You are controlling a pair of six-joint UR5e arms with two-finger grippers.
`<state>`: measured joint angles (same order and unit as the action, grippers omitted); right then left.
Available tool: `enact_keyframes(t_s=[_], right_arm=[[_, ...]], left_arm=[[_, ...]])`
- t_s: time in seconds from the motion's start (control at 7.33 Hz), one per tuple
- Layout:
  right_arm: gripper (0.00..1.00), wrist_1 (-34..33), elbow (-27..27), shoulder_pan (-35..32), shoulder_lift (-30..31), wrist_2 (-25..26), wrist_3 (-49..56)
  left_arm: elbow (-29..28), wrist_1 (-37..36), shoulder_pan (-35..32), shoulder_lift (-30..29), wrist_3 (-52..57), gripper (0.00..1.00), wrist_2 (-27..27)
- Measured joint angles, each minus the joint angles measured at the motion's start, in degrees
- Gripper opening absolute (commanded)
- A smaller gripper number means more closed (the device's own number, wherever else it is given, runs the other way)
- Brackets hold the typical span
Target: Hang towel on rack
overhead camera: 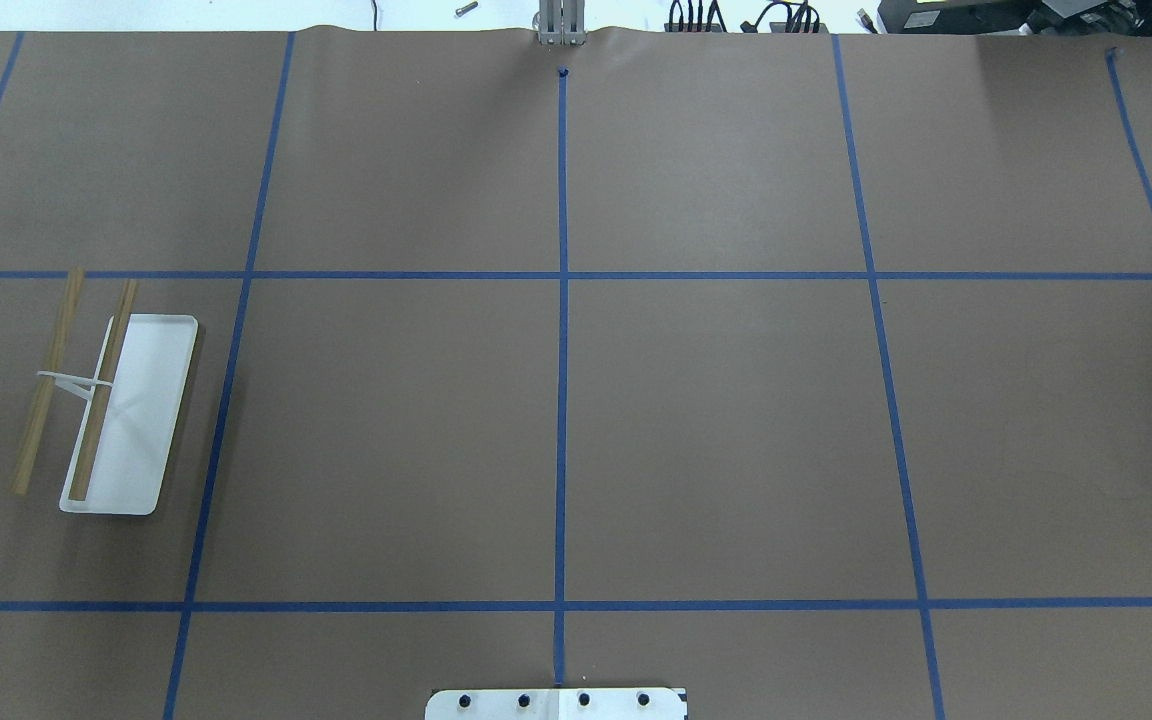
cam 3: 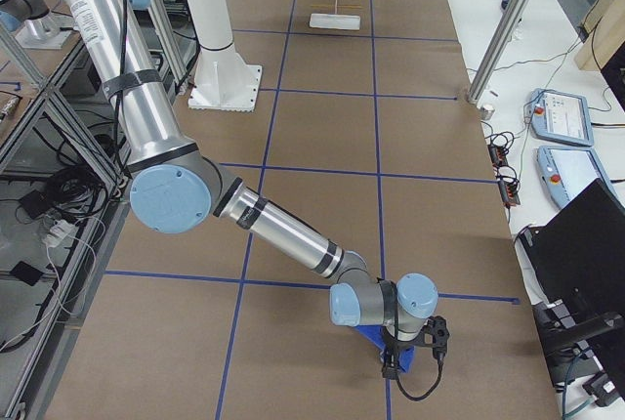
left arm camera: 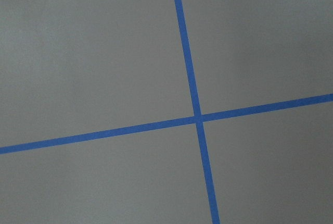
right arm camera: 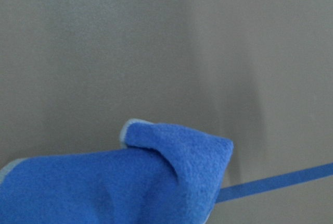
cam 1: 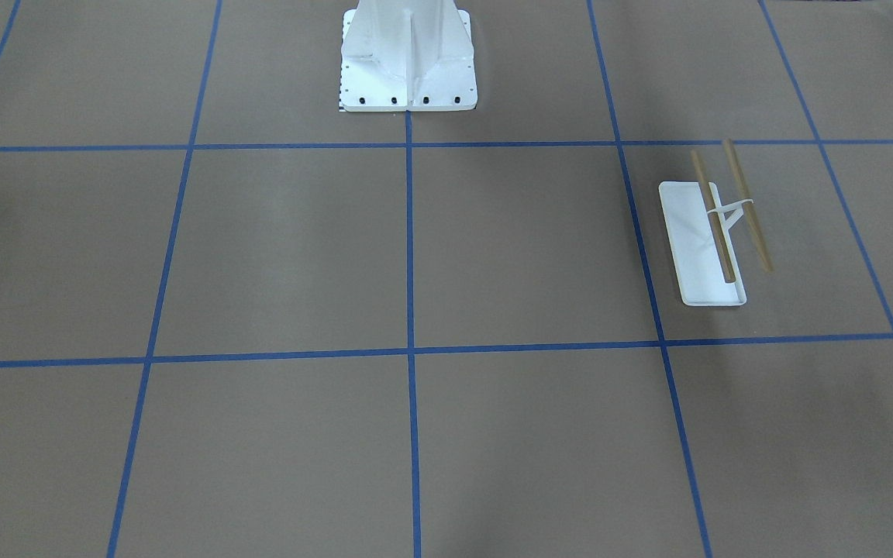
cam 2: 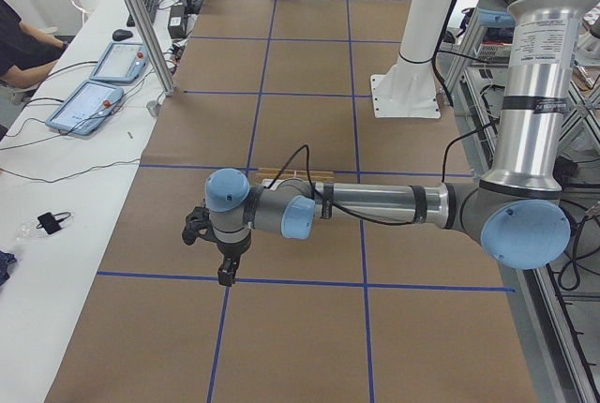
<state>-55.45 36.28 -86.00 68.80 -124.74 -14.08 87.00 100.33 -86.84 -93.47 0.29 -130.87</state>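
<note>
The towel (cam 3: 367, 333) lay bunched on the brown table paper at the bottom of the exterior right view, just under the right gripper (cam 3: 393, 361), so the right arm was plainly the nearer one. In the right wrist view its blue pile filled the lower left, one corner folded over and the rest cut off by the frame. The rack (overhead camera: 151, 400) stood at the left of the overhead view, well apart from the towel, its two rods running top to bottom with a slight tilt. The left gripper (cam 2: 225, 272) hung near it, and that arm hid most of the rack in the exterior left view. Both grippers' jaws were open, and the towel was not gripped.
</note>
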Motion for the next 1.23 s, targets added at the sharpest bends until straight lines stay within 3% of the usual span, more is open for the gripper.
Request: enact_keyframes(t_s=[0.14, 0.82, 1.23], right_arm=[[0.0, 0.5, -0.6, 0.0, -0.2, 0.0, -0.2], [0.0, 1.2, -0.4, -0.7, -0.7, -4.0, -0.7], [0.0, 0.6, 5.1, -4.7, -0.8, -10.2, 0.2]], left_arm=[[0.0, 0.0, 0.0, 0.0, 0.0, 0.98, 0.0], [-0.1, 0.0, 0.0, -0.8, -0.4, 0.98, -0.1], [0.4, 0.0, 0.1, -1.6, -2.6, 0.98, -0.1]])
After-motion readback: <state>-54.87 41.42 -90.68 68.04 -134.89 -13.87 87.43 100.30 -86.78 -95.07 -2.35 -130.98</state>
